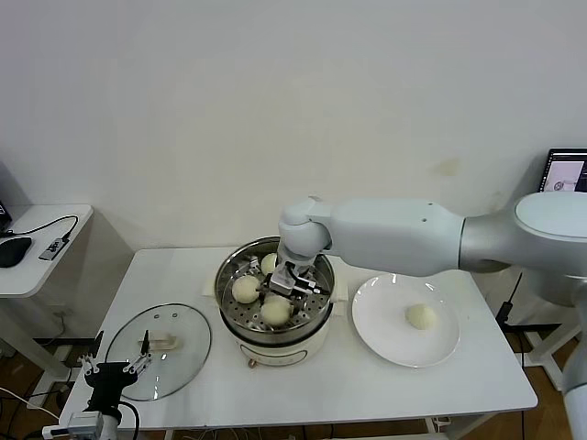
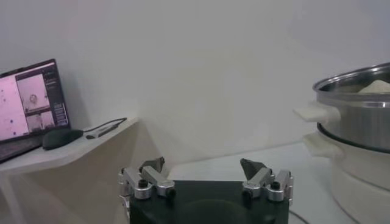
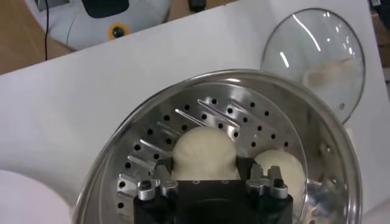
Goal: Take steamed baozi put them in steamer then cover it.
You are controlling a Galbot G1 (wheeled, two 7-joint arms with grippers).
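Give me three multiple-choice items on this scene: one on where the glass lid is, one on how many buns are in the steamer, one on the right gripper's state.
1. Where is the glass lid?
A. On the steamer
B. Flat on the table, on the steamer's left
C. On the plate

2. How many baozi lie in the steamer?
A. One
B. Three
C. Four

3. How are the right gripper's jaws?
A. Open over a bun
B. Shut on the lid handle
C. Shut on the plate's rim

Answers:
1 B, the lid lies on the table beside the left gripper.
2 B, three in the tray; a fourth stays on the plate.
3 A, the fingers stand apart around the bun.
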